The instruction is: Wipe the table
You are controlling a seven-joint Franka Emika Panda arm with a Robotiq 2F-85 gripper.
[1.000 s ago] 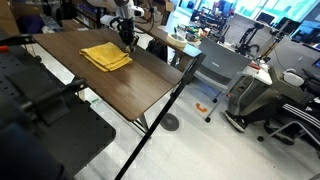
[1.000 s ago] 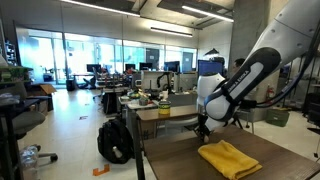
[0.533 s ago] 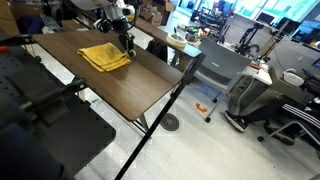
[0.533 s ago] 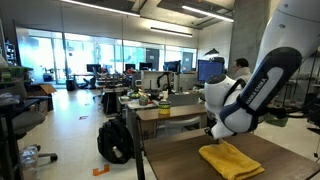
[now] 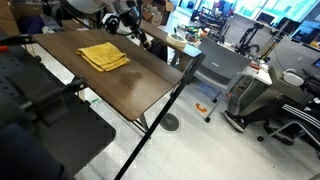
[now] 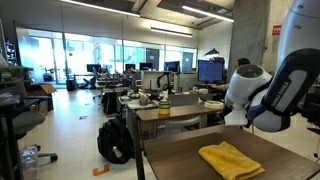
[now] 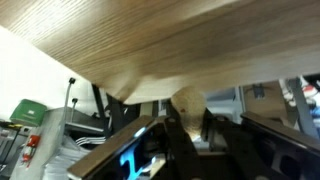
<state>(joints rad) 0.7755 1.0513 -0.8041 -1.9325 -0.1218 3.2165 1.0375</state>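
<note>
The dark brown wood-grain table (image 5: 120,85) shows in both exterior views (image 6: 180,160). A folded yellow cloth (image 5: 104,55) lies flat on it, apart from the arm; it also shows in an exterior view (image 6: 230,158). My gripper (image 5: 135,24) hangs above the table's far edge, past the cloth, and holds a tan thing. It also shows in an exterior view (image 6: 237,117), raised off the cloth. In the wrist view the table top (image 7: 180,40) fills the upper part and the dark jaws (image 7: 187,125) are blurred, so their opening is unclear.
A black stand with a slanted pole (image 5: 165,115) crosses the near table corner. Black equipment (image 5: 40,110) stands in the foreground. Office chairs (image 5: 262,100) stand off to the side. A light desk (image 6: 170,112) and a black backpack (image 6: 115,142) sit behind the table.
My gripper has risen from the cloth's far edge and pulled back past the table edge. The yellow cloth has stayed where it lay.
</note>
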